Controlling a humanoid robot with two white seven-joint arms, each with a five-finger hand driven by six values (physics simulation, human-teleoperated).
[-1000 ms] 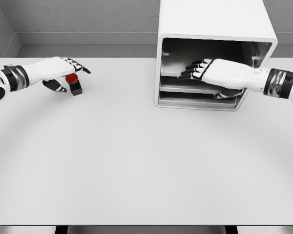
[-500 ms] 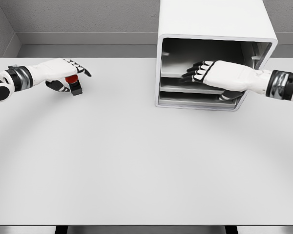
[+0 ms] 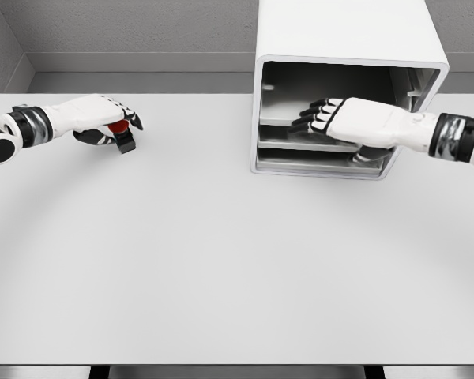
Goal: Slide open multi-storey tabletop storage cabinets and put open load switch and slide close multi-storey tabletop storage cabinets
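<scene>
The left hand (image 3: pixel 103 118) curls its fingers over a small black load switch with a red round button (image 3: pixel 122 136), which stands on the pale grey counter (image 3: pixel 221 260) directly beneath its palm. Well apart to that hand's right, the right hand (image 3: pixel 340 118) reaches inside the open front of the white boxy multi-storey storage cabinet (image 3: pixel 347 47), fingers loosely bent over a grey shelf and grasping nothing visible.

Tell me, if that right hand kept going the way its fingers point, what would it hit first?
Probably the cabinet's inner left wall: the right hand points left inside the open cabinet. Depth is unclear.
</scene>
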